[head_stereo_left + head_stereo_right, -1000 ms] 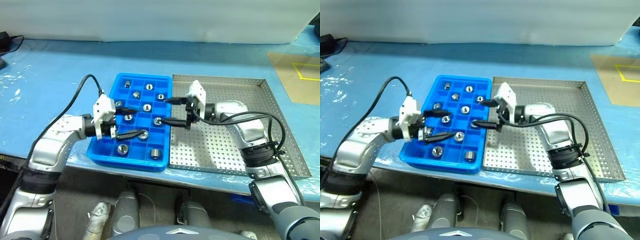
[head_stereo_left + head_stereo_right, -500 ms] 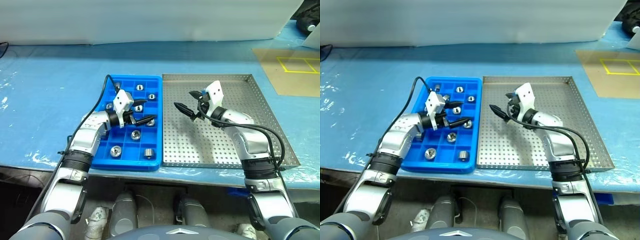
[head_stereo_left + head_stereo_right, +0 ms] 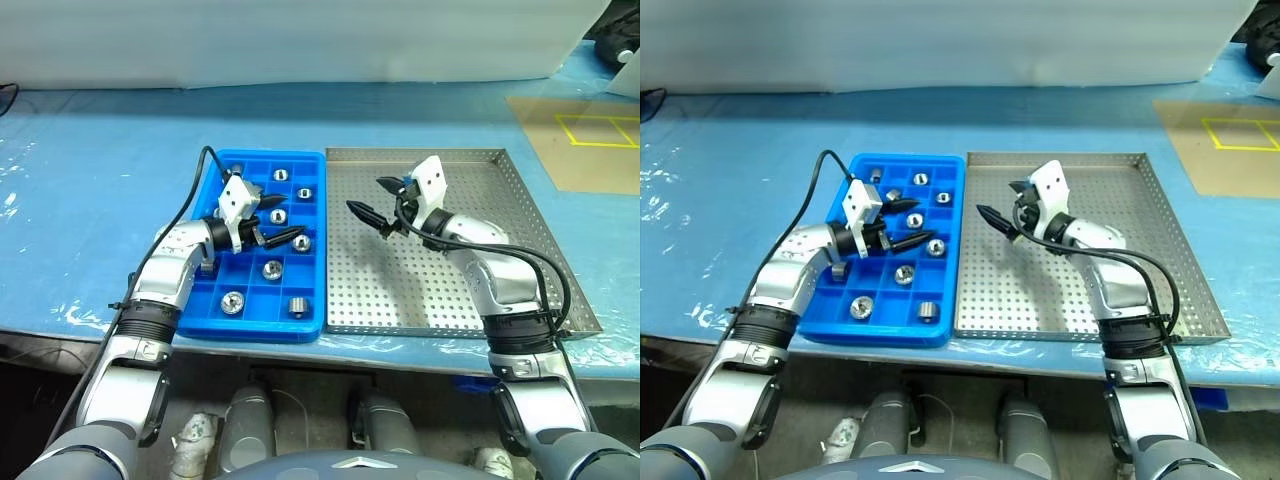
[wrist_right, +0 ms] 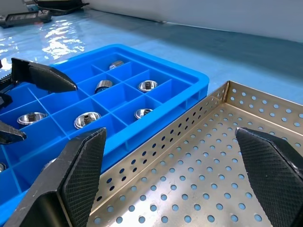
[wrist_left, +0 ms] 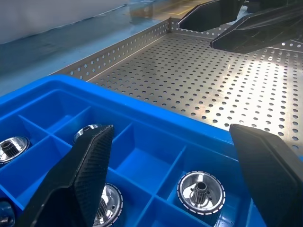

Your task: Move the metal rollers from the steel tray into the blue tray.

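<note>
Both arms moved forward since a second ago. Left end effector (image 3: 284, 219) open over blue tray (image 3: 217, 306), centre-left. Right end effector (image 3: 372, 203) open, empty, above steel tray (image 3: 560, 270). Metal rollers (image 3: 271, 268) all compartmented; steel tray apparently bare, so likely finished.

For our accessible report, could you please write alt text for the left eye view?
Metal rollers sit in the blue tray, beside a bare steel tray. The open left pincer hovers over the blue tray, the open right pincer over the steel one.
</note>
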Action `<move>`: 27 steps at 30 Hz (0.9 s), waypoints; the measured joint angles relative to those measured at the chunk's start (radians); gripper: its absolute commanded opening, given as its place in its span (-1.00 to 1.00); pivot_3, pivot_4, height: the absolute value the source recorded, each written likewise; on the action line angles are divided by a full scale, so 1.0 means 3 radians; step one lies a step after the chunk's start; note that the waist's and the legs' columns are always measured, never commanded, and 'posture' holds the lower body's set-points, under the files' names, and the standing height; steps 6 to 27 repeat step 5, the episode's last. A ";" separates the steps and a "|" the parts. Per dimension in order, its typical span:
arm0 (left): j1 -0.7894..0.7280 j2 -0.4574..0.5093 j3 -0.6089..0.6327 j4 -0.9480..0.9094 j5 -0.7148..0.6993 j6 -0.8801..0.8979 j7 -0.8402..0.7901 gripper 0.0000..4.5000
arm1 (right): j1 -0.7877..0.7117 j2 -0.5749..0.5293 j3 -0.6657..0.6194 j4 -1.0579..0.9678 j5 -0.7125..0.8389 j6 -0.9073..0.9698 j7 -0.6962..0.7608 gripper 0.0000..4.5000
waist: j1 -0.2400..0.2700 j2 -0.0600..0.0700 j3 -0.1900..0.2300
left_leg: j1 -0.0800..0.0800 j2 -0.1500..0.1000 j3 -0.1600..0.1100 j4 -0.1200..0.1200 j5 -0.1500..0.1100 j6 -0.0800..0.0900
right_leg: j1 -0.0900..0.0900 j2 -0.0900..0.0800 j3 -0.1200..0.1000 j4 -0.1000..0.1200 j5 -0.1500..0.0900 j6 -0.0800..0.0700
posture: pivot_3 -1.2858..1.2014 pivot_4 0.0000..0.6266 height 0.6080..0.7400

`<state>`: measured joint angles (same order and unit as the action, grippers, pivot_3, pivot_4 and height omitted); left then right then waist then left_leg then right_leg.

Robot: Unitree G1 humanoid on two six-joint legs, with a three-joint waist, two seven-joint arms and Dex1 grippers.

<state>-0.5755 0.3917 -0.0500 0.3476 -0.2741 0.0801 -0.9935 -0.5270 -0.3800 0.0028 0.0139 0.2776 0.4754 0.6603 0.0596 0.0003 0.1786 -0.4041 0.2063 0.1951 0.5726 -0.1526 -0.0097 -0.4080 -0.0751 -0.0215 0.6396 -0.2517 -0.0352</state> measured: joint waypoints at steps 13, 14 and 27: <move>-0.0003 -0.0015 0.0003 0.0010 0.0000 -0.0002 0.0016 0.84 | 0.0017 -0.0032 0.0000 0.0000 -0.0017 -0.0002 -0.0048 0.99 | 0.0001 0.0000 0.0000 | 0.0000 0.0000 0.0000 0.0000 0.0000 0.0000 | 0.0000 0.0000 0.0000 0.0000 0.0000 0.0000 | -0.05 -0.52 1.00; -0.0003 -0.0015 0.0003 0.0010 0.0000 -0.0002 0.0016 0.84 | 0.0017 -0.0032 0.0000 0.0000 -0.0017 -0.0002 -0.0048 0.99 | 0.0001 0.0000 0.0000 | 0.0000 0.0000 0.0000 0.0000 0.0000 0.0000 | 0.0000 0.0000 0.0000 0.0000 0.0000 0.0000 | -0.05 -0.52 1.00; -0.0003 -0.0015 0.0003 0.0010 0.0000 -0.0002 0.0016 0.84 | 0.0017 -0.0032 0.0000 0.0000 -0.0017 -0.0002 -0.0048 0.99 | 0.0001 0.0000 0.0000 | 0.0000 0.0000 0.0000 0.0000 0.0000 0.0000 | 0.0000 0.0000 0.0000 0.0000 0.0000 0.0000 | -0.05 -0.52 1.00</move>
